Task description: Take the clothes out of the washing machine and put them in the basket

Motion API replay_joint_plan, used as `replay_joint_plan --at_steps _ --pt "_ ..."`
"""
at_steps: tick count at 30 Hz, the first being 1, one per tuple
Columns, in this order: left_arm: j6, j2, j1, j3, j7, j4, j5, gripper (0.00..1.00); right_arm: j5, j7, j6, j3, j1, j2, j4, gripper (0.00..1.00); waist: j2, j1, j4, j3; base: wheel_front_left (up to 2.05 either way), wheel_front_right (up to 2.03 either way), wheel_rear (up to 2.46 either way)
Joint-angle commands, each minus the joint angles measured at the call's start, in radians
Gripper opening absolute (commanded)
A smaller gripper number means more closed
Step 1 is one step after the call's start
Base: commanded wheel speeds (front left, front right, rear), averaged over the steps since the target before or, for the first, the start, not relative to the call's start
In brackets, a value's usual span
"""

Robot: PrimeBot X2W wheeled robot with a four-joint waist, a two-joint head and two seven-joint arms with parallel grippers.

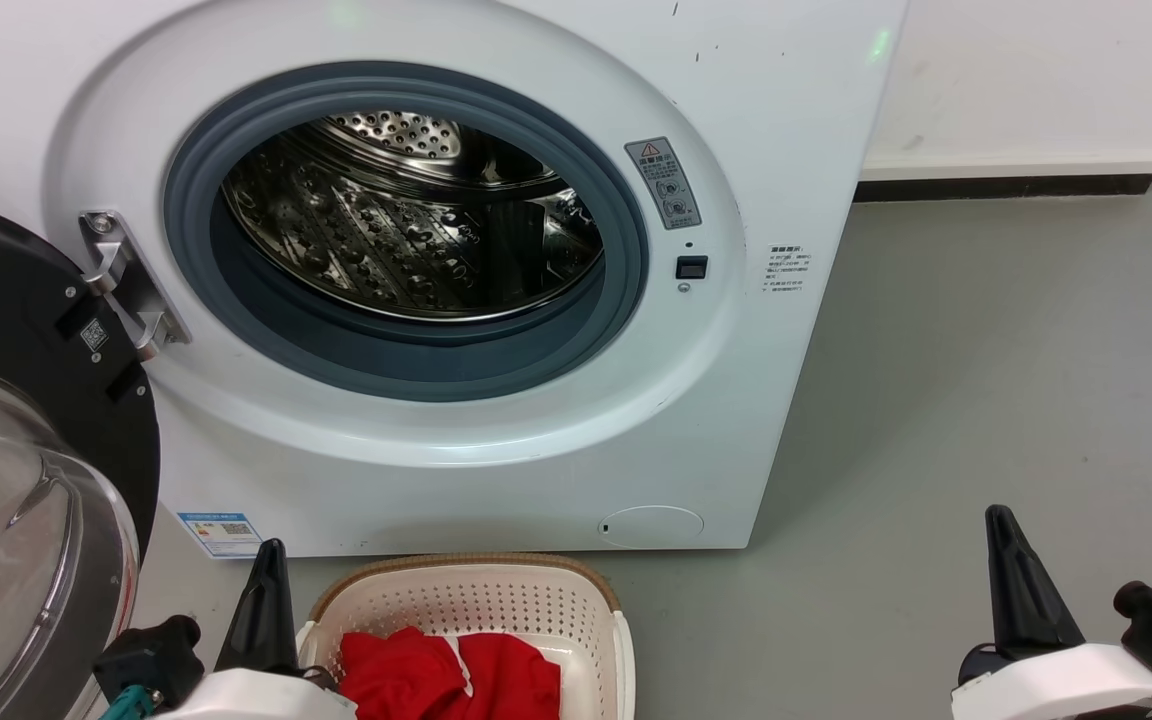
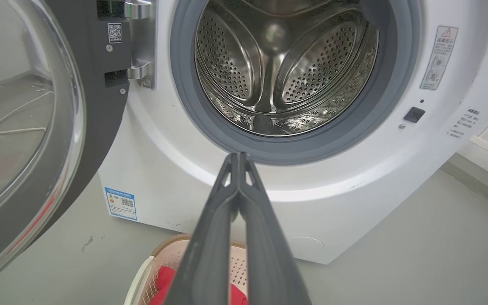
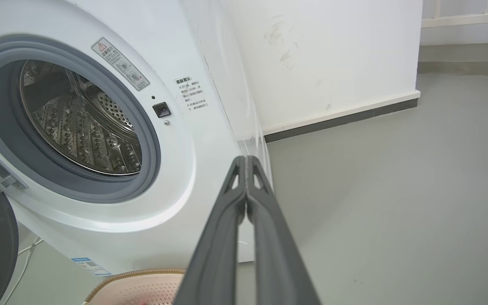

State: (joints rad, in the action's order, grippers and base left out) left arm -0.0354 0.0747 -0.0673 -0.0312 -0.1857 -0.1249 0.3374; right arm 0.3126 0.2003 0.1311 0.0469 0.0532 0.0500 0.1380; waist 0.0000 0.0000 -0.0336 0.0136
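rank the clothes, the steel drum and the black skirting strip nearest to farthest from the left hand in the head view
1. the clothes, in the basket just right of the left hand
2. the drum, ahead inside the washing machine
3. the skirting strip, far right along the wall

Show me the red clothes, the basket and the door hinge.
the clothes point(image 1: 436, 675): head view, middle of the red heap.
the basket point(image 1: 476, 600): head view, its perforated far wall.
the door hinge point(image 1: 131, 290): head view, its metal bracket.

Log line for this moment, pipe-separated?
washing machine door open | drum looks empty | clothes in basket | left gripper fingers shut, empty | right gripper fingers shut, empty
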Motion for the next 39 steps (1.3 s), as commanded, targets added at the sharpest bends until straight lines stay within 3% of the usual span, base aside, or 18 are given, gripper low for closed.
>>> replay_joint_plan --at_steps 1,20,39 --pt "-0.007 -0.001 0.032 -0.005 0.009 0.01 0.05 0.0 0.054 -0.008 0.0 0.001 -0.035 0.009 -0.007 0.0 0.0 0.0 0.001 0.0 0.0 0.0 0.0" --pt "-0.03 -0.006 0.071 -0.025 0.084 -0.022 0.367 0.0 0.386 -0.078 0.0 0.007 -0.071 0.016 0.021 0.0 0.0 0.0 0.006 -0.002 0.0 0.0 0.0" --pt "-0.049 -0.011 0.103 -0.041 0.143 -0.048 0.613 0.0 0.641 -0.136 0.0 0.015 -0.096 0.019 0.043 0.0 0.0 0.0 0.012 -0.004 0.0 0.0 0.0"
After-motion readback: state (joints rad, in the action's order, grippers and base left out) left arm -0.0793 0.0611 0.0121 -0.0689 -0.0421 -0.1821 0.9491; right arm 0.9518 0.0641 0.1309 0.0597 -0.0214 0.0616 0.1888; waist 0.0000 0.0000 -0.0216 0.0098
